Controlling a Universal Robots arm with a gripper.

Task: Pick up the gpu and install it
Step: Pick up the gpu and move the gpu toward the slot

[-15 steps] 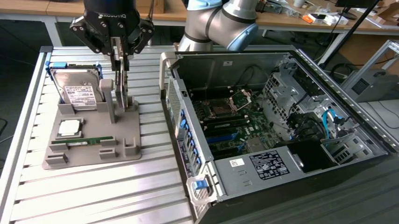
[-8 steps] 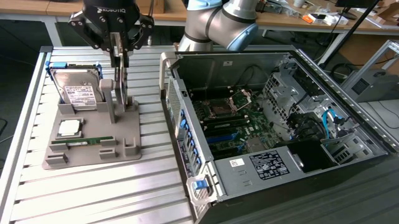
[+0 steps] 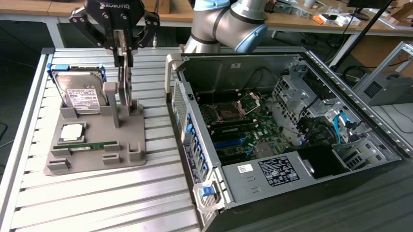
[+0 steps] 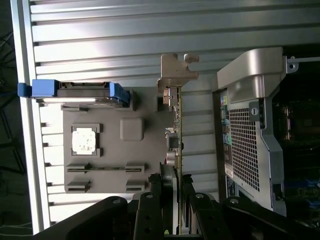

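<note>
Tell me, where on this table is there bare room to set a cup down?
The widest bare patch is the slatted table in the exterior view's lower left, bordered by the grey parts holder and the computer case. The strip between holder and case is narrow. The holder is crowded: the hard drive stands there and the end effector grips the upright gpu.

**Q:** What carries the scene?
**A:** A table [image 3: 96, 203] of pale ribbed aluminium slats with a raised metal rim.

**Q:** What lies beyond its far edge?
**A:** Wooden workbenches [image 3: 290, 21] strewn with small clutter. A black pole [image 3: 369, 26] slants in front of them.

**Q:** And at the sides?
**A:** Dark floor [image 3: 9, 96] lies past the edge on the exterior view's left. An aluminium-profile frame [image 3: 395, 58] stands off the edge on the exterior view's right.

**Q:** The light?
**A:** Even and diffuse. In the wrist view, bright glare lies in bands along the table's slats.
</note>
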